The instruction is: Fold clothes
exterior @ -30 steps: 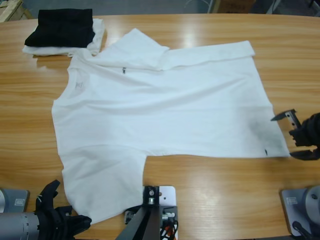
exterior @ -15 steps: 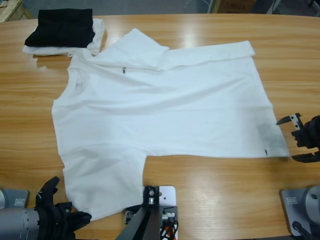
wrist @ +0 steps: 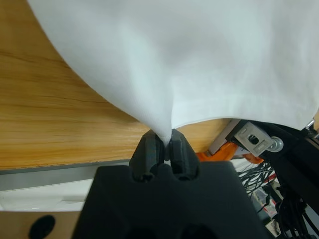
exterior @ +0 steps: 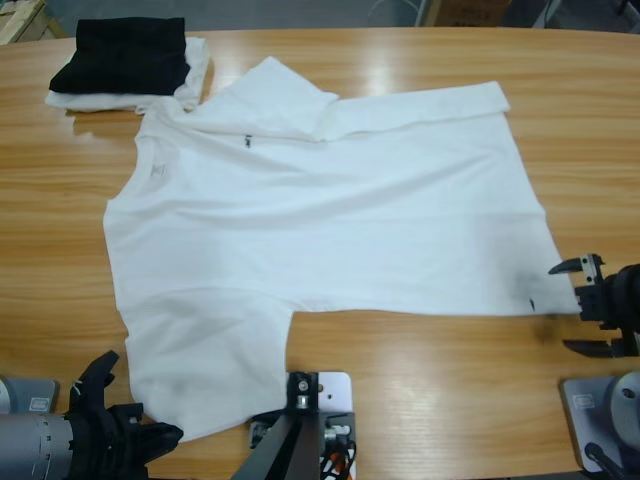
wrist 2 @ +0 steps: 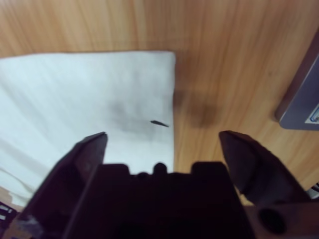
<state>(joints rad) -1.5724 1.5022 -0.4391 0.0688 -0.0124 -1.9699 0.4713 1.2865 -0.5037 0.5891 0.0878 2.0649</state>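
1. Lying flat across the middle of the wooden table point(exterior: 420, 400), the white T-shirt point(exterior: 330, 230) has its collar toward the picture's left in the high view and its hem toward the right.
2. One sleeve point(exterior: 275, 100) at the far side is folded in over the chest, beside a tiny dark logo point(exterior: 246, 141). The other sleeve point(exterior: 205, 360) spreads toward the near edge.
3. A small dark hem tag point(exterior: 529, 305) sits at the near right corner of the shirt.
4. Bare wood runs along the far edge beyond the hem and down the whole right end. A wide strip of it also lies along the near edge between the sleeve and the hem corner.
5. The left gripper point(wrist: 163, 144) is at the near left corner, its jaws pinched tight on a peak of the near sleeve's cloth. The wrist view shows the fabric drawn up into the closed tips right at the table's edge.
6. The right gripper point(exterior: 585, 308) stands just off the tagged hem corner, jaws spread wide and holding nothing. In its wrist view the corner and the tag lie ahead between the jaws, over the cloth's edge and bare wood.
7. A folded black garment point(exterior: 125, 55) lies on some white cloth point(exterior: 195, 70) at the far left corner, just beside the shirt's shoulder.
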